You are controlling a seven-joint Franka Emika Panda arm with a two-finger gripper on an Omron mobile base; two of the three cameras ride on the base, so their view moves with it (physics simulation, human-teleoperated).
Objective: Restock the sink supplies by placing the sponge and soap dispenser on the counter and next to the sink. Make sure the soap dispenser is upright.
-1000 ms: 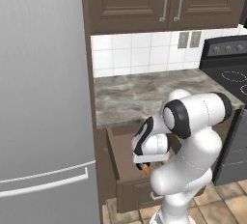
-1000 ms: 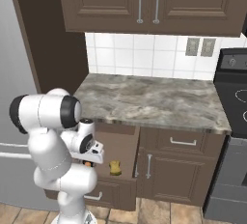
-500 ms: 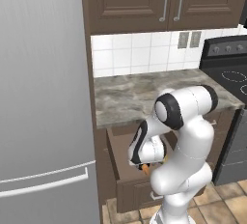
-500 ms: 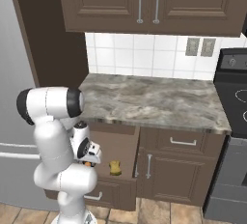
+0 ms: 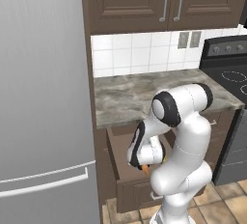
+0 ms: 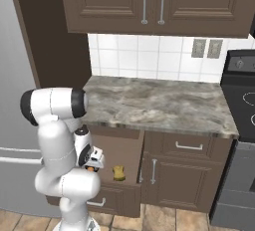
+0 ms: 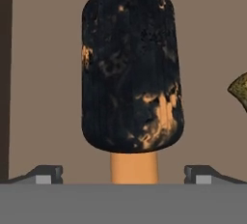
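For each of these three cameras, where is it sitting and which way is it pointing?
Left base view: behind-left, facing the grey-brown marbled counter; white arm lower right.
Right base view: behind-right, same counter; arm lower left, small yellow-tan sponge in the open drawer.
Hand view: on the hand, facing the black, orange-necked soap dispenser between open end effector fingertips.
Shared: counter, arm.

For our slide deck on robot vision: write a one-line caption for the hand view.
Open gripper poised at the orange pump end of the black soap dispenser lying in the drawer.
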